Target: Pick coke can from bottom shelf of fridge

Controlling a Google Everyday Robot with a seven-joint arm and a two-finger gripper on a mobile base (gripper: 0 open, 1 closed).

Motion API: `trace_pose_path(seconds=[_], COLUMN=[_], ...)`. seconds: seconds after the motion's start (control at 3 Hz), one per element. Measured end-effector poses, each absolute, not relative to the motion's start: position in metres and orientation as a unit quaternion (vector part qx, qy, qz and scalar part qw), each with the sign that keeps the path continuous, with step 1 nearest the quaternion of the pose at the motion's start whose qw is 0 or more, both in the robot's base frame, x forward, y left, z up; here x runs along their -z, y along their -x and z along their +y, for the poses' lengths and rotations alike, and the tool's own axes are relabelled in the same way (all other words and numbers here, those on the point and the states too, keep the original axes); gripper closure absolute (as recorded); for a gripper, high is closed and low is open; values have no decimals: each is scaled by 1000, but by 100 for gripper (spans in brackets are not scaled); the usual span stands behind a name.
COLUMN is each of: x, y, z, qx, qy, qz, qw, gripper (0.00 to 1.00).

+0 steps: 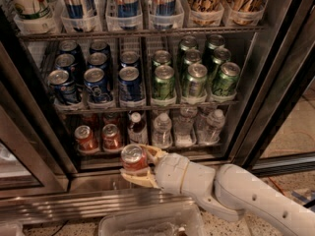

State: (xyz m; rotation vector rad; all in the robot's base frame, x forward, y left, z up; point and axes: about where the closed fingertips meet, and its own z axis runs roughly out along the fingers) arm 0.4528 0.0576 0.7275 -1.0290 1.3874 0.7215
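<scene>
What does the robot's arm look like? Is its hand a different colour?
The arm is smooth, white and chubby, made of rounded tube pieces with tiny dark dots. Yes: the gripper, low in front of the bottom shelf, has pale yellowish-tan fingers. No cables show.

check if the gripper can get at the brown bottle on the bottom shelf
Probably not: the gripper is shut on a coke can, held out in front of the brown bottle. The way to the bottle looks free, but the grip is taken.
</scene>
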Motion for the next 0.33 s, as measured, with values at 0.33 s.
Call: trace_pose_path(seconds=[0.33], x=[-733], y=[-442], z=[50], qx=[-309], qy=[423], qz=[601], qw=[603], gripper=[100])
